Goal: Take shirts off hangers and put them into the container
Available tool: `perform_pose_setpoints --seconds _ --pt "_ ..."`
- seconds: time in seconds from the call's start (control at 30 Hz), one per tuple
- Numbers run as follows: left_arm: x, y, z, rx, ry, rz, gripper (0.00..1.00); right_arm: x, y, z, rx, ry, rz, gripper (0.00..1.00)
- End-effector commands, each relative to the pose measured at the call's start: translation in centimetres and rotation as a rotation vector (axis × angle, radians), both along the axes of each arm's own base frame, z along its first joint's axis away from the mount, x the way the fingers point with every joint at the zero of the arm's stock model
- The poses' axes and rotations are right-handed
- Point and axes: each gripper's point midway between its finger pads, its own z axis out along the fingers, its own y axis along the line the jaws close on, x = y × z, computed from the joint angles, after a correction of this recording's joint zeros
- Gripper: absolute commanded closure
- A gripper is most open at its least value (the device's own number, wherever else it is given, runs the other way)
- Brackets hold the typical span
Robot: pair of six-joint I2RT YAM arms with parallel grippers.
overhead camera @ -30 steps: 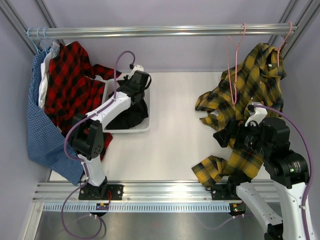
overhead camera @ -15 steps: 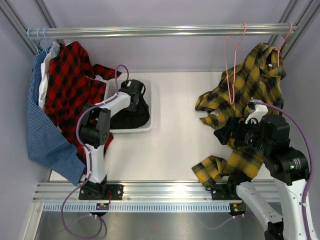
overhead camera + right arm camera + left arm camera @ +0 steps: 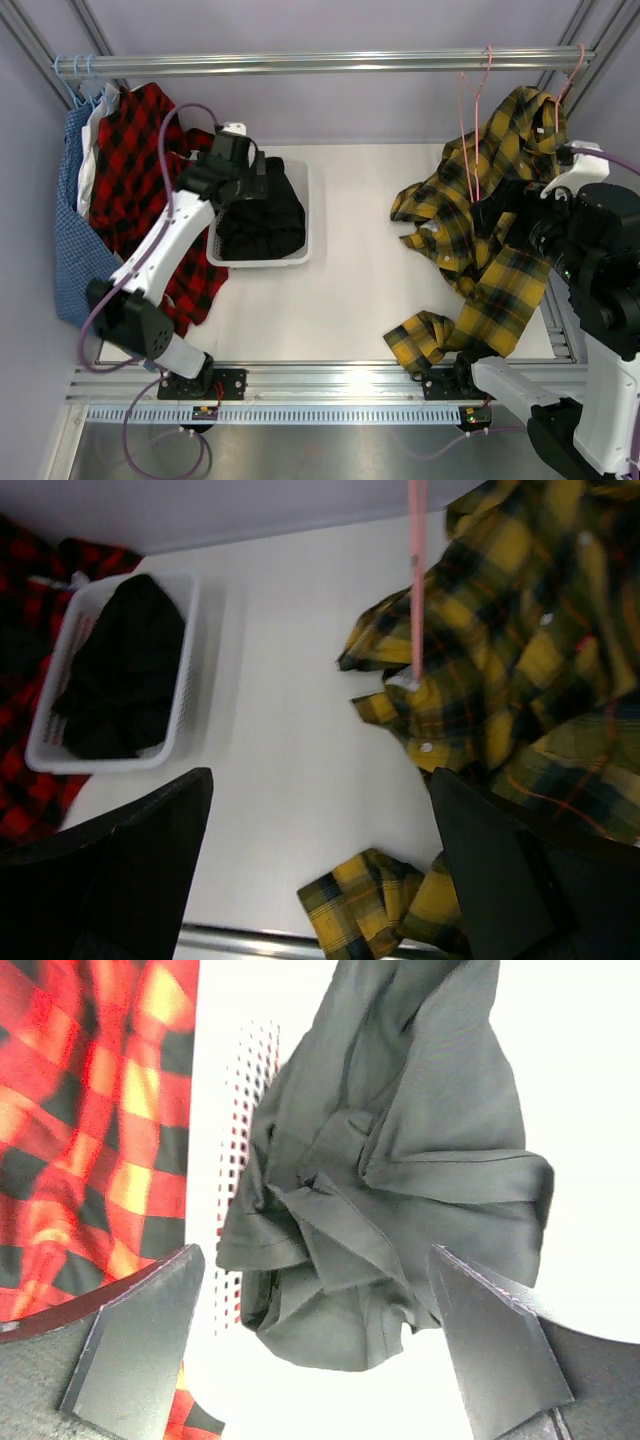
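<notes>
The black shirt [image 3: 262, 215] lies bunched in the white container [image 3: 258, 260]. My left gripper [image 3: 262, 188] hovers open above the container's back end, nothing between its fingers [image 3: 140, 1350]; below it I see the black shirt [image 3: 400, 1180] and the container's mesh wall [image 3: 245, 1110]. The yellow-and-black plaid shirt [image 3: 505, 200] hangs from the right pink hanger [image 3: 572, 70], its lower part trailing on the table. A bare pink hanger [image 3: 470, 130] hangs just left of it. My right gripper [image 3: 490, 215] is open and empty in front of the yellow shirt [image 3: 530, 660].
A red-and-black plaid shirt [image 3: 140, 170] and a blue checked shirt [image 3: 80, 260] hang on light blue hangers [image 3: 75, 75] at the left end of the metal rail [image 3: 320, 63]. The red shirt presses against the container's left side. Frame posts stand at both back corners.
My left gripper opened and let go of the black shirt in the container, then drew up and back. My right arm rose and moved to the right, nearer the hanging yellow shirt.
</notes>
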Motion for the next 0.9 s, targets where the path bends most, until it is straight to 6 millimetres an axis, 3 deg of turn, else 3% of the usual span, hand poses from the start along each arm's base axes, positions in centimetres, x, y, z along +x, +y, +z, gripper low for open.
perform_pose_setpoints --seconds 0.0,0.1,0.27,0.3,0.37,0.4,0.43,0.5,0.7,0.83,0.87 --pt "-3.0 0.0 4.0 -0.066 -0.048 -0.044 0.01 0.8 -5.3 1.6 -0.135 0.013 -0.282 0.01" --pt "-5.8 0.1 4.9 -0.124 -0.082 -0.078 0.01 1.2 -9.2 3.1 -0.205 0.01 -0.524 0.01" --pt "-10.2 0.4 3.7 -0.194 -0.124 -0.124 0.01 2.9 -12.6 4.0 -0.251 0.016 -0.718 0.0" --pt "-11.6 0.6 3.0 -0.205 -0.129 -0.137 0.01 4.4 -12.5 3.7 -0.242 0.017 -0.71 0.01" --pt "-12.7 1.0 2.4 -0.211 -0.137 -0.139 0.01 5.8 -13.5 3.0 -0.243 0.035 -0.729 0.01" --pt "-13.3 1.1 1.4 -0.213 -0.122 -0.139 0.01 7.8 -12.8 2.1 -0.222 0.048 -0.671 0.01" --pt "-13.9 1.2 1.6 -0.223 -0.138 -0.144 0.01 8.5 -13.4 1.7 -0.211 0.059 -0.679 0.01" --pt "-14.6 0.9 1.0 -0.241 -0.124 -0.158 0.01 10.8 -14.3 0.4 -0.186 0.073 -0.665 0.0" --pt "-16.0 0.4 0.3 -0.262 -0.115 -0.193 0.01 15.1 -15.8 -2.8 -0.156 0.074 -0.56 0.02" --pt "-16.3 0.6 0.3 -0.255 -0.122 -0.189 0.01 16.7 -15.7 -4.7 -0.173 0.125 -0.488 0.2" --pt "-16.3 0.6 0.2 -0.257 -0.124 -0.19 0.01 16.7 -15.7 -4.7 -0.175 0.123 -0.489 0.41"
